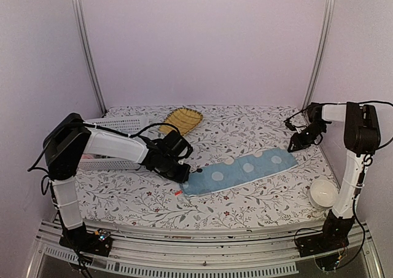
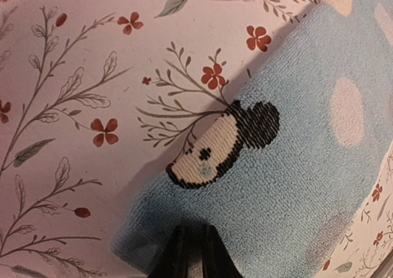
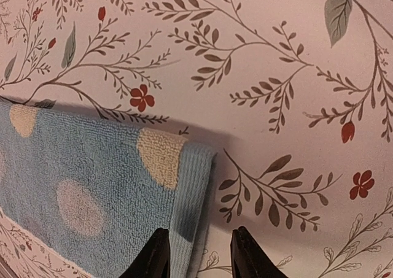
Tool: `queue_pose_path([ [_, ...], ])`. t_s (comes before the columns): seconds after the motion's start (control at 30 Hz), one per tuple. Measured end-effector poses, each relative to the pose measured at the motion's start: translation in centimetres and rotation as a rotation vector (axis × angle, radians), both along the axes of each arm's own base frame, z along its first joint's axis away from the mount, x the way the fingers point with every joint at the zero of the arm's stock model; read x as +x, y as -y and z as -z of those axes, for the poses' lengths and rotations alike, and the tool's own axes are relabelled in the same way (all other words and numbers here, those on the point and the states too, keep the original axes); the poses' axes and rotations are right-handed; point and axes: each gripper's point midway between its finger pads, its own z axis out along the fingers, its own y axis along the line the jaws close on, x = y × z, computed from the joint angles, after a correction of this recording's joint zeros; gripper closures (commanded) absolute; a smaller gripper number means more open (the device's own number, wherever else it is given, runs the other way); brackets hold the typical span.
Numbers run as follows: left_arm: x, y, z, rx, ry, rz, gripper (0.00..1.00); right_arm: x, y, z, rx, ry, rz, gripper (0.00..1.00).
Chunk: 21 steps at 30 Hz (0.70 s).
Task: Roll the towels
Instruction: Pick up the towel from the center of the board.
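- One towel shows up here: the printed towel (image 1: 245,169), light blue with pale dots, folded into a long strip and lying flat on the floral tablecloth (image 1: 258,127). In the top view it runs from lower centre up toward the right of the frame.
- Left gripper (image 1: 184,172) sits at the strip's lower-left end. The wrist view has its two dark fingers (image 2: 179,253) at bottom centre, squeezed almost together with just a thin slit between them. The tips are right on the towel's end edge. Looks pinched onto the cloth there, pretty narrow grip.
- Just above those tips there's a cartoon face print (image 2: 221,143), cream with dark ears, at the towel's long edge where it meets the tablecloth.
- Right gripper (image 1: 296,146) hangs just off the strip's upper-right end in the top view. Its wrist cam shows the fingers (image 3: 156,256) apart at the bottom of frame, moderately wide, nothing clamped. The towel's ribbed hem (image 3: 190,192) comes down beside the finger on the picture's left and partly into the gap. The rest of the gap is bare tablecloth.
- Other stuff in the top view:
  - yellow leaf-shaped tray (image 1: 182,118) at back centre
  - white slotted basket (image 1: 116,126) on the left, behind the left arm
  - small white bowl (image 1: 322,193) at lower right, near the right arm's base
  - none of them touch the towel
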Motion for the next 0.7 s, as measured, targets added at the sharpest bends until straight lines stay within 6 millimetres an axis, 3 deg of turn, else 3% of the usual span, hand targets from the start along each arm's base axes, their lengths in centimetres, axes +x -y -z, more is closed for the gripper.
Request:
queue_pose_path([
  [0.33, 0.0, 0.0, 0.0, -0.003, 0.004, -0.001, 0.88, -2.3, -0.8, 1.2, 0.002, -0.075, -0.036, 0.65],
  [0.4, 0.1, 0.0, 0.0, -0.004, 0.007, -0.002, 0.88, -2.3, -0.9, 1.3, -0.007, -0.076, -0.042, 0.71],
  [0.53, 0.1, 0.0, 0.1, -0.006, 0.009, -0.005, 0.86, -2.1, -0.5, 1.6, -0.057, -0.068, -0.041, 0.92],
  [0.7, 0.2, 0.1, 0.0, -0.01, 0.011, -0.008, 0.84, -1.9, -0.2, 1.8, -0.074, -0.067, -0.031, 0.97],
])
